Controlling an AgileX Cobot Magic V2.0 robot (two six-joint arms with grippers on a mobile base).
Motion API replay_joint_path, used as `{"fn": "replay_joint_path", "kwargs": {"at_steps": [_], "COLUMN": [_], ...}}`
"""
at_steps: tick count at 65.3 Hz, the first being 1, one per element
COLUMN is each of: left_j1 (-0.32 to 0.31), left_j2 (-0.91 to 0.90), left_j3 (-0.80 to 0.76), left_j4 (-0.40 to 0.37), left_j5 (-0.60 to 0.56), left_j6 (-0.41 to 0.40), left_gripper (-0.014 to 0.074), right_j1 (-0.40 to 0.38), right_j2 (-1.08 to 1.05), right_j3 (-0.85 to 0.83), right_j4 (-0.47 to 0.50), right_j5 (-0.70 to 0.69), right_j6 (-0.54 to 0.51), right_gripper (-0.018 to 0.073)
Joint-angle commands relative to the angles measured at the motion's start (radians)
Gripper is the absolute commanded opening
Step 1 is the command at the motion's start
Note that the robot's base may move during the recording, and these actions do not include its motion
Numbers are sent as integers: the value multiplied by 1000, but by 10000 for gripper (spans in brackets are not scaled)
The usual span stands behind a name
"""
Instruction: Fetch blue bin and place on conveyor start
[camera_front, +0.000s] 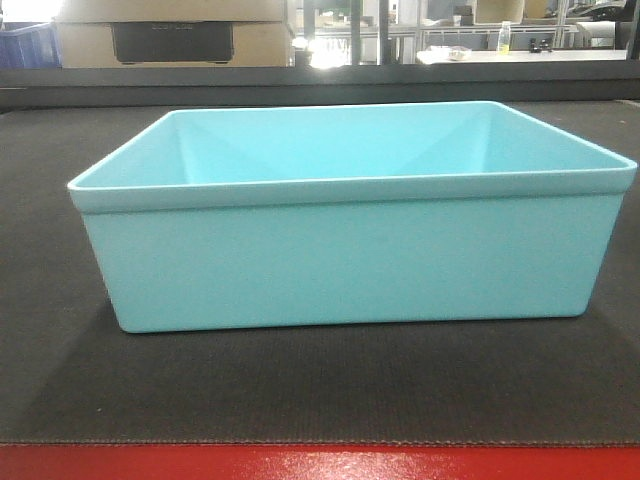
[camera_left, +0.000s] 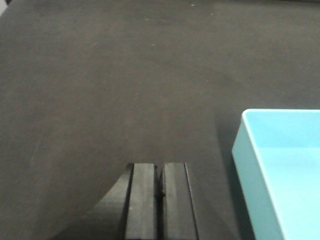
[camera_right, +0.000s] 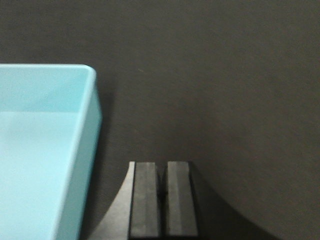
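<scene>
**A:** Left gripper (camera_left: 161, 200) and right gripper (camera_right: 162, 200) were both pinched closed, holding nothing. The tub (camera_front: 350, 225) sat on the belt (camera_front: 300, 390), just behind the red strip (camera_front: 320, 462).

**B:** Looked placed already. I'd have lifted both arms straight up, clear of the rim.

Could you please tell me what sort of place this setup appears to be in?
Probably a warehouse or logistics test floor: the blue bin sits on a wide dark woven conveyor belt with a red front strip, and cardboard boxes and metal racking stand behind.
</scene>
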Motion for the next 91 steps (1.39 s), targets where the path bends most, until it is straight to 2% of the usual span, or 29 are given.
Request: {"fn": "replay_joint_path", "kwargs": {"at_steps": [1,18,30,55,91], "left_j1": [12,12,12,12,12], "left_j2": [-85,-310,-427,-513,-513], "left_j3": [90,369,454,456,456], "left_j4": [2,2,2,2,2], "left_j5": [-56,-179,-239,-269,-274], "left_j6": [1,1,1,1,1], "left_gripper": [-111,-111,-111,-111,-111], "right_j1": [-23,-9,-9,-9,-9], "right_j2": [-55,-243,-427,-807,-821], "right_j3": [77,352,504,518,518], "right_j4": [-9,-9,-9,-9,-9], "right_j5": [-62,-202,-293,-410,-412], "right_j6": [-5,-5,-5,-5,-5], "right_gripper": [-160,-160,-160,-162,-162]}}
